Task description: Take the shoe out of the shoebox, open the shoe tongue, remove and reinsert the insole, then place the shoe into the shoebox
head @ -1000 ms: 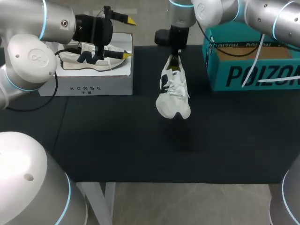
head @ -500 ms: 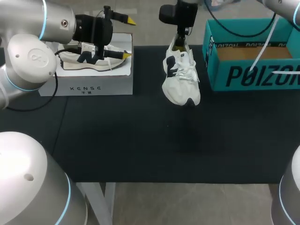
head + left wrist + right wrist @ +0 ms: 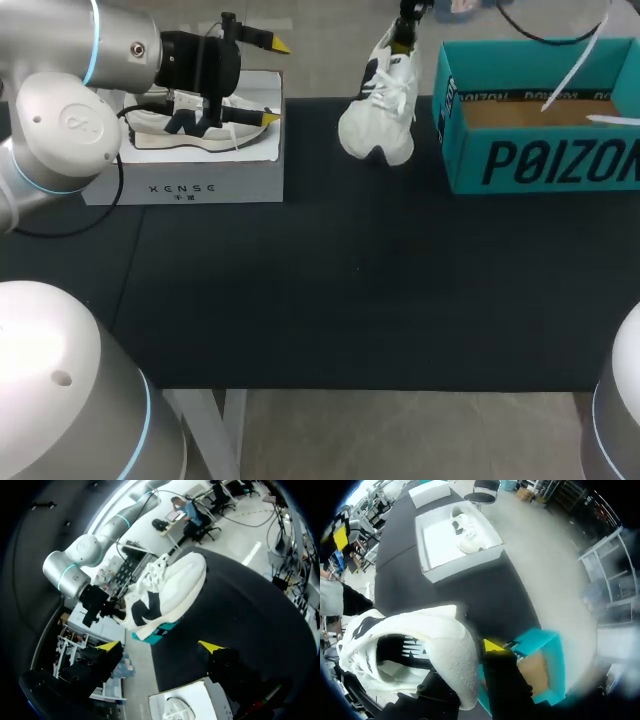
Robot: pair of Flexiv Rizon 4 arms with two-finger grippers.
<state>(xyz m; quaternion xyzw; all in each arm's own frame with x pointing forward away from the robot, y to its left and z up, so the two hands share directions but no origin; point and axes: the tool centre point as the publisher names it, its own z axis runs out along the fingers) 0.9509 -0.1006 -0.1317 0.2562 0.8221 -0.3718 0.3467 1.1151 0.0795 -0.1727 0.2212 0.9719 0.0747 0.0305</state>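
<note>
Since a second ago the right arm has carried the white shoe [image 3: 378,115] up and away from the middle of the tabletop [image 3: 350,300], toward the far edge and closer to the teal shoebox [image 3: 540,160]. The left arm has not moved.

Now the right hand [image 3: 405,30] pinches the shoe at its heel collar. In the right wrist view one yellow tip presses on the outside of the heel, and the other finger is hidden, I think inside the shoe. The shoe hangs roughly level in the air, just beside the left wall of the shoebox, not over its opening and not touching it. The box is open at the top and its brown floor shows.

The left hand [image 3: 275,82] hovers over the white box [image 3: 185,185] at the other side. Its fingers are spread wide and hold nothing. A second shoe [image 3: 185,135] lies in that box.

As I judge it, the task is near its end: the shoe is out of the box and on its way back. Whether the tongue was opened and the insole put back, the pictures do not show clearly, because the inside of the shoe is dark. What is left is to bring the shoe over the opening, lower it in, and release it.
</note>
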